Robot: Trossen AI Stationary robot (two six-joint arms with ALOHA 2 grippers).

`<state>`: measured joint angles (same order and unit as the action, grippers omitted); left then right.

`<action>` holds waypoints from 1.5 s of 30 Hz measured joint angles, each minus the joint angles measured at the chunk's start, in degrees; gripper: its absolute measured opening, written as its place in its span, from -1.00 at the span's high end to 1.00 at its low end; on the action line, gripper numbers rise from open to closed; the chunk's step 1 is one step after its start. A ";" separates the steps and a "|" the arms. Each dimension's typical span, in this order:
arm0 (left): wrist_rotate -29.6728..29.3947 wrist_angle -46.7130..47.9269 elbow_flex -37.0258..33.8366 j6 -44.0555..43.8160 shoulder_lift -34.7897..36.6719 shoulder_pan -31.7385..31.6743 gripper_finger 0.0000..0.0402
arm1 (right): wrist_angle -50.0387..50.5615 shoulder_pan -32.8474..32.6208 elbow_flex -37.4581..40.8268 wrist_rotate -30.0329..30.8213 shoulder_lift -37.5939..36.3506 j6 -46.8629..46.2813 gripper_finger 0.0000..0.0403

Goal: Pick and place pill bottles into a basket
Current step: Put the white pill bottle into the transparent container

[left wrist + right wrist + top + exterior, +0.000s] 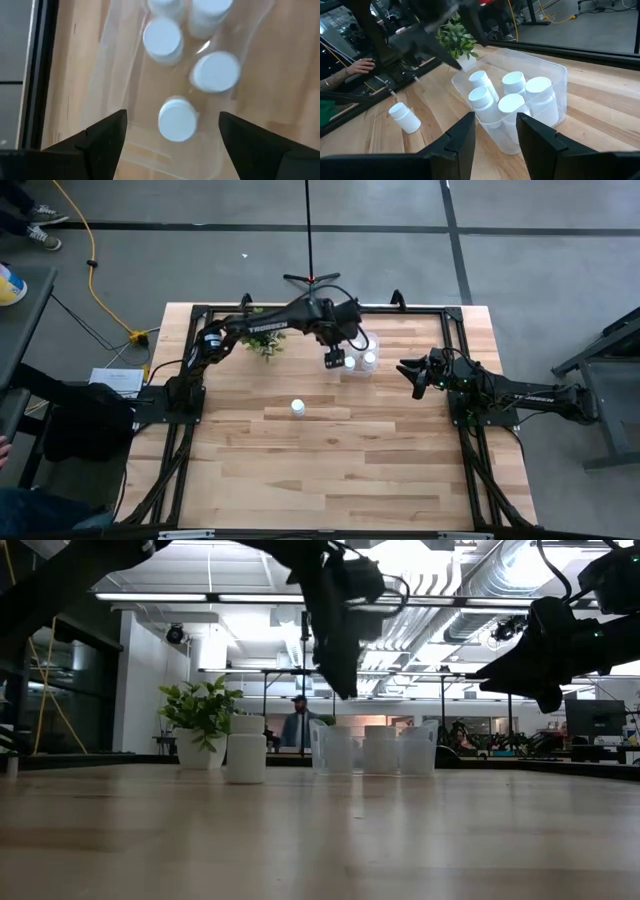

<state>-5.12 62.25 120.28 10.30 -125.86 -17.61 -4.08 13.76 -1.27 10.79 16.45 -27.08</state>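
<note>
Light wooden desk [330,450] of joined planks, set on a black frame, standing on a grey floor [540,260] crossed by dark lines; a yellow cable [92,260] running down the upper left of the high view. In the low view, an open hall behind the desk with white ceiling ducts [480,580], strip lights and a person [297,725] standing far back at the centre. In the upper left of the right wrist view, a person's hand [362,65] well beyond the desk edge. White lettering on both arms in the high view, reading TROSSEN on the left one. Clear basket [360,367] a little above the centre of the high view, just right of the small green plant [268,343]. Five pill bottles [512,85] inside the basket, most upright, one leaning. One more pill bottle [297,408] standing alone on the bare wood, left of centre and below the basket, well apart from it. Left tool [333,360] hanging over the basket's left end, fingers spread wide, nothing between them, the bottle caps visible below in the left wrist view. Right tool [410,372] raised above the desk just right of the basket, fingers partly apart, holding nothing.
</note>
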 joint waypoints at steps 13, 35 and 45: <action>6.30 -4.78 13.10 -1.69 3.19 4.43 -0.74 | -0.01 0.02 0.00 -0.02 -0.02 -1.45 0.34; 7.71 -1.53 13.10 -3.32 5.48 12.17 -0.33 | 0.00 0.00 0.00 -0.44 -0.02 -2.96 0.34; 11.92 0.96 13.05 -5.65 5.85 15.86 -0.24 | 0.20 0.00 0.00 -0.44 -0.02 -2.94 0.34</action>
<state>6.80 63.21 133.33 4.65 -120.00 -1.75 -3.88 13.76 -1.28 10.35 16.43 -30.02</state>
